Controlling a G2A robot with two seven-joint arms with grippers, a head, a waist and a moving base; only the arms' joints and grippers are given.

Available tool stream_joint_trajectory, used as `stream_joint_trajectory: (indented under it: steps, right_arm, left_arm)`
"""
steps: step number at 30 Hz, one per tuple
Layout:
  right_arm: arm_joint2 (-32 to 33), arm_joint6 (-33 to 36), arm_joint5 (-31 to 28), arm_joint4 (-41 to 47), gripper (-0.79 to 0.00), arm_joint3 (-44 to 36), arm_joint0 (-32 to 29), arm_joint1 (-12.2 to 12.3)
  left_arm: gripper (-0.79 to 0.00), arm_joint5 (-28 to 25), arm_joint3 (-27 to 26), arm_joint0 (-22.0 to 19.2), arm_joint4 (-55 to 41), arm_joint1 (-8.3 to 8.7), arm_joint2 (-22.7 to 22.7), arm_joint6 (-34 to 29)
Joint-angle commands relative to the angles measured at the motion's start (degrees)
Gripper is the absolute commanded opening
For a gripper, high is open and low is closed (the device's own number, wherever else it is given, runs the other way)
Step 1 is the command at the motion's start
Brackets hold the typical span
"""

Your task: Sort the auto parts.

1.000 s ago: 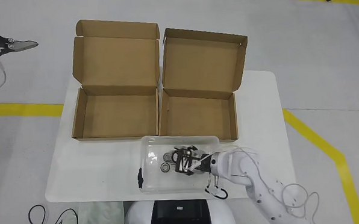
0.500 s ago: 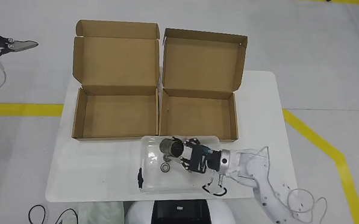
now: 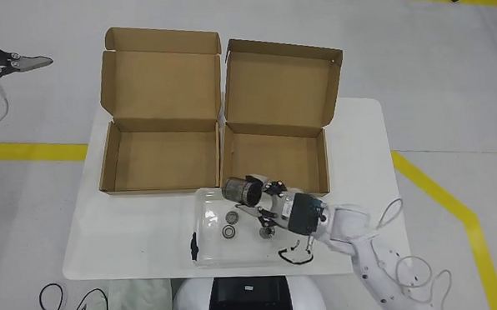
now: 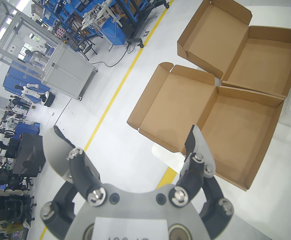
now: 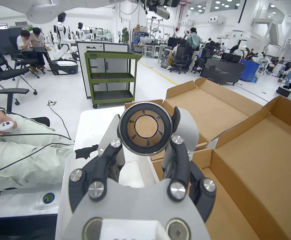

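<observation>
over the far edge of the clear tray point(image 3: 204, 240), your right gripper point(image 5: 146, 134) is clamped on a round metal part point(image 3: 236, 190).
the part hangs just short of the near wall of the right cardboard box point(image 3: 274, 164). two small bearings point(image 3: 232, 216) lie in the tray. your left gripper point(image 4: 125, 136) hovers over the floor, off the table near the left box point(image 3: 158, 159), fingers spread apart.

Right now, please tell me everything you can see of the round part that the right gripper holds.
The round part is a short cylinder with a metal-looking rim, a dark ring face and a tan centre with small slots. The fingers of the right gripper clamp its sides. It hangs on its side above the far edge of the clear tray, close to the right cardboard box.
</observation>
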Motion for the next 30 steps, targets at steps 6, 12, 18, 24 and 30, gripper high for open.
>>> stream_joint_trajectory:
  steps: [6,12,18,24,30]
  right_arm:
    - [1.3,-2.8,1.5,2.0,-0.785,-1.3,0.8,0.1]
    - [3.5,-2.3,1.7,3.4,-0.785,-4.1,1.1,0.4]
    - [7.3,-0.5,1.9,3.5,-0.785,-9.8,-0.5,1.2]
    - [9.0,1.7,1.2,5.3,-0.785,-12.8,-0.5,1.5]
    - [9.6,4.0,0.7,6.6,-0.785,-14.0,3.0,1.5]
  left_arm:
    - [0.000,0.0,0.0,0.0,0.0,0.00,0.0,0.0]
    - [0.000,0.0,0.0,0.0,0.0,0.00,0.0,0.0]
    - [0.000,0.0,0.0,0.0,0.0,0.00,0.0,0.0]
    - [0.000,0.0,0.0,0.0,0.0,0.00,0.0,0.0]
    - [0.000,0.0,0.0,0.0,0.0,0.00,0.0,0.0]
